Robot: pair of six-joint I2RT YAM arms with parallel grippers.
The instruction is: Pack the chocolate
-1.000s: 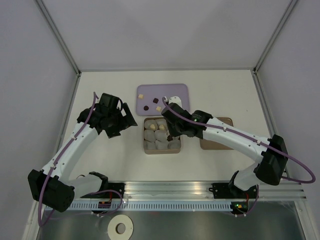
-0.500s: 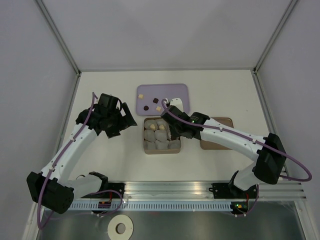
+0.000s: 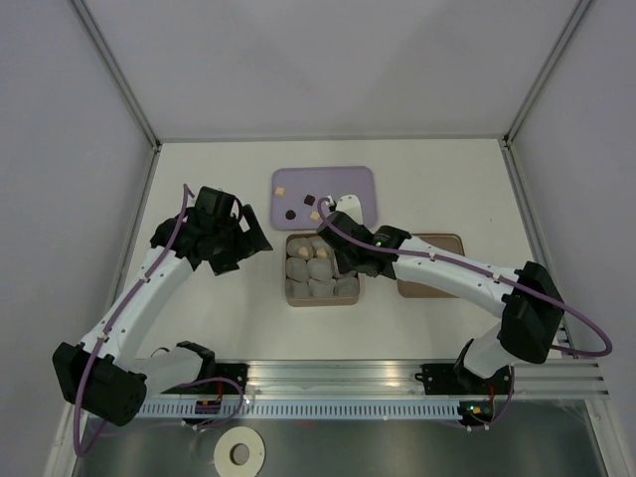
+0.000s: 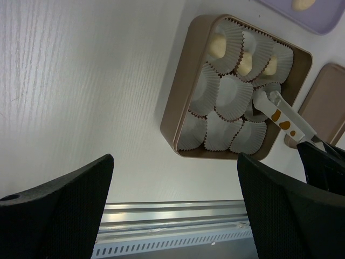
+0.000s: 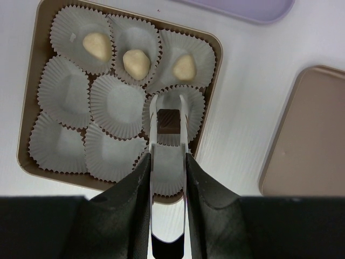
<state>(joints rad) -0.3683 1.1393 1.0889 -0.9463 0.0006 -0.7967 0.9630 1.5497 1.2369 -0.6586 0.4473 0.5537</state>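
Top external view: the left fingers [image 3: 246,243] stand fully spread and empty over the bench [image 3: 238,318], apparently parked aside to leave the box [image 4: 175,108] unobstructed. The right fingers [image 3: 341,260], partly closed, hold tweezers that pinch one dark chocolate [image 5: 170,120] directly above the middle-right paper cup [image 5: 195,105], aligned for release. Three cream pieces [image 5: 136,63] occupy the far row.

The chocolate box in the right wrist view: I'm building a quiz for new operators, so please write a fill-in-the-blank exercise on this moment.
1. The box holds ___ white paper cups.
2. ___ cups already hold a pale chocolate.
3. The tweezers in the right gripper pinch a ___ brown chocolate.
4. The left gripper stands ___, holding nothing.
Missing words: nine; three; dark; open.
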